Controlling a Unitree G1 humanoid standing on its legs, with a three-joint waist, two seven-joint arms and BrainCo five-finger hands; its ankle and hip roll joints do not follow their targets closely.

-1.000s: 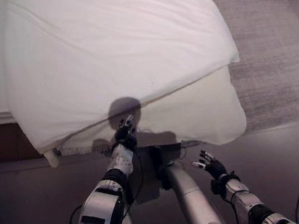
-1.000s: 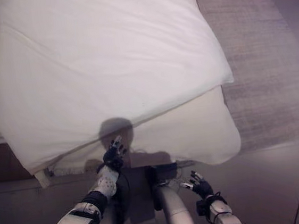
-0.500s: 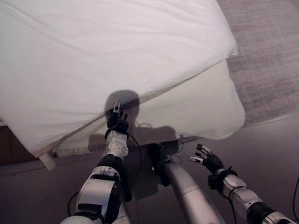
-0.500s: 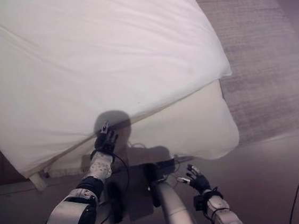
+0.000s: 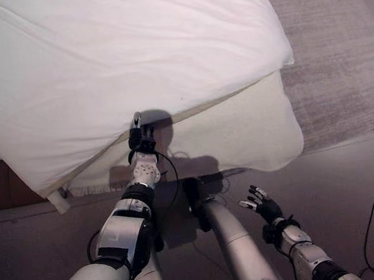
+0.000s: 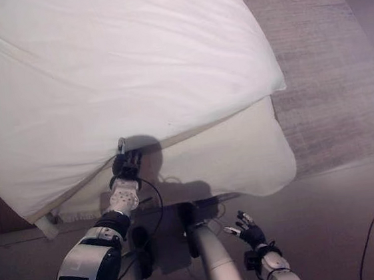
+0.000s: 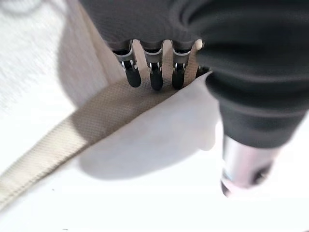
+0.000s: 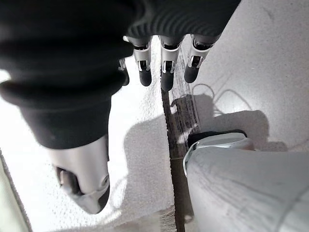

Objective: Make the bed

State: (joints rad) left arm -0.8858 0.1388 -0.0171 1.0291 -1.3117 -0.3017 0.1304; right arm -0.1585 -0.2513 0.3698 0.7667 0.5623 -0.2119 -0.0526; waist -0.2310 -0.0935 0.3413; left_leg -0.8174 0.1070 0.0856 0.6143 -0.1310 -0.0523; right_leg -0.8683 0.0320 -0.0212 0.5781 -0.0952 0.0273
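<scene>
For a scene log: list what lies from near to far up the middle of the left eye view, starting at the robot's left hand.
left hand → white duvet, its edge lying over the cream blanket.

We count one white duvet (image 5: 131, 59), one cream blanket (image 5: 240, 134) beneath it, one grey rug (image 5: 339, 57), and two robot hands: left hand (image 5: 141, 142), right hand (image 5: 263, 207).

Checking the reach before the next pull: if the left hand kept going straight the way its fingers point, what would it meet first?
Most likely the hem of the white duvet: the left hand points at that edge, fingers straight, above the cream blanket. Whether they already touch is unclear.
</scene>
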